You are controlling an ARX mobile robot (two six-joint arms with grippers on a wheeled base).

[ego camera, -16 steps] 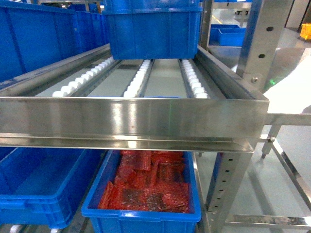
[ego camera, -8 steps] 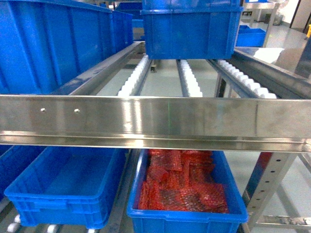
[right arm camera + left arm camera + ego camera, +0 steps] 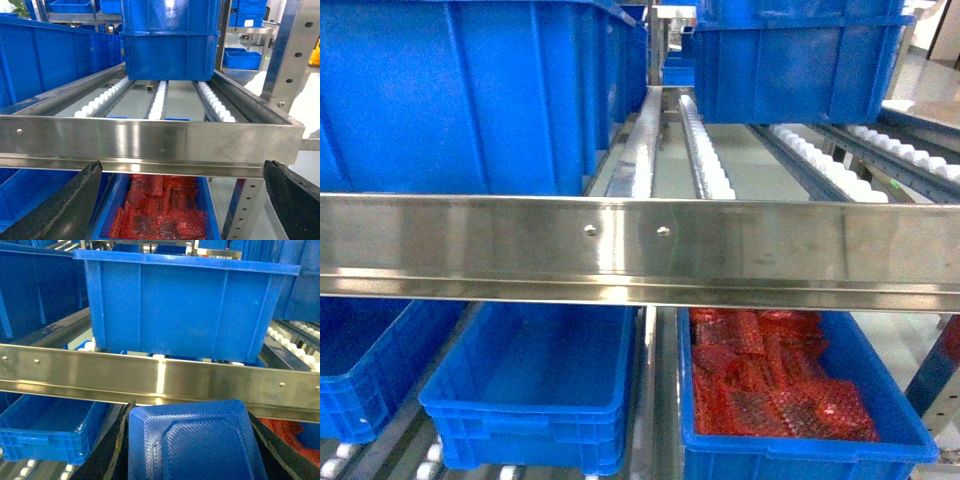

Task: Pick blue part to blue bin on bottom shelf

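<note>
The base has rolled left, so the empty blue bin (image 3: 535,385) now sits below-left of the left claw (image 3: 192,440) clenched on the blue part (image 3: 192,437), while the right claw (image 3: 182,200) hangs released.

Left gripper (image 3: 192,440) grips; right gripper (image 3: 182,200) jaws spread.

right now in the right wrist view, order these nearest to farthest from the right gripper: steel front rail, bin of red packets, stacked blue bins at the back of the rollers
1. Steel front rail: straight across, just beyond the right gripper, whose fingers stand wide apart.
2. Bin of red packets: below and behind the rail, between the fingers.
3. Stacked blue bins: far end of the roller lanes, top centre.
</note>
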